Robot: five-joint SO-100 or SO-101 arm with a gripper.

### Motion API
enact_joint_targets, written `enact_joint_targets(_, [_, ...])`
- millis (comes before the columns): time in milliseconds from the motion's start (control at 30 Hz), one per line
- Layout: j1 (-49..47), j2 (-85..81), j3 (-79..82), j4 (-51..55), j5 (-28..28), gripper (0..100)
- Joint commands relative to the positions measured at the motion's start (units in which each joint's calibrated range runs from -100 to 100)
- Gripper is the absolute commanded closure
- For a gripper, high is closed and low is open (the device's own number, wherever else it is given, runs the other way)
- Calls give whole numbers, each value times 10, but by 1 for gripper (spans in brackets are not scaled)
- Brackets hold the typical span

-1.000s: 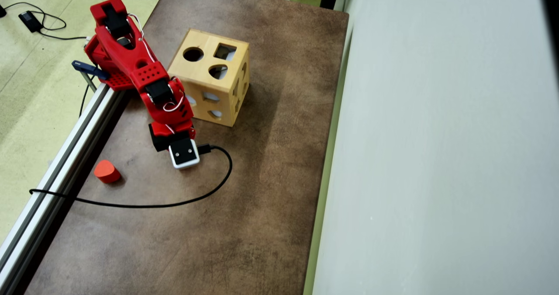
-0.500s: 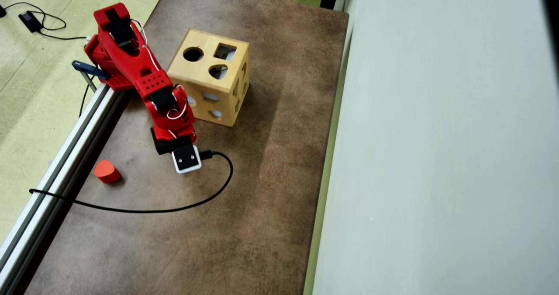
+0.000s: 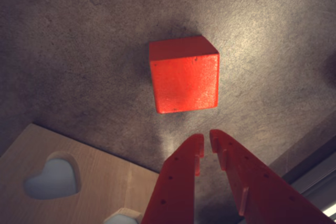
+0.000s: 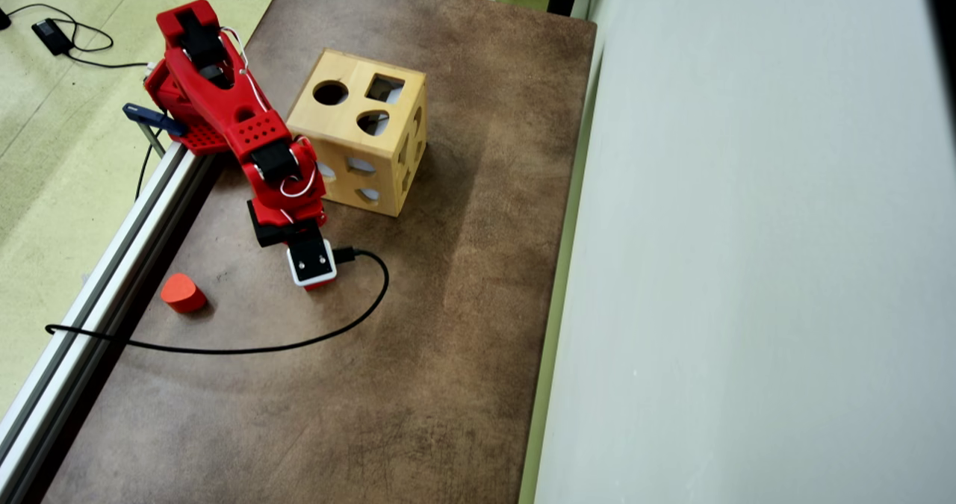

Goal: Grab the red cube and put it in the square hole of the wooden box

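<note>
Claw (image 3: 206,141) nearly closed, tips almost together w/ only a slit between, empty, hanging just short of the red cube (image 3: 184,74) in wrist view. Cube sits flat on the brown surface (image 4: 418,355), not touched, near the wooden box (image 4: 361,131), whose side face w/ heart cutout shows at wrist-view lower left. In overhead view the cube is hidden under the arm and wrist cam. Change vs half a sec ago: arm pulled back a bit toward its base, wrist cam now closer to the box, cable shifted w/ it. Looks like re-aiming over the cube, grasp not yet begun; claw needs to spread first. Square hole (image 4: 385,88) on box top is clear. Orange-red rounded block (image 4: 182,293) lies well apart by the rail, not the target.
</note>
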State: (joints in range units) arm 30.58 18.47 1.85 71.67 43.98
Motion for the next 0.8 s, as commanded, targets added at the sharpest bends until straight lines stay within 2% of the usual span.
enact_joint_targets(0, [3, -36, -34, -7, -2, 96])
enact_joint_targets(233, [3, -34, -25, -51, -15, 94])
enact_joint_targets(567, [43, -18, -25, -55, -24, 67])
enact_joint_targets(767, [59, 30, -34, -63, -24, 62])
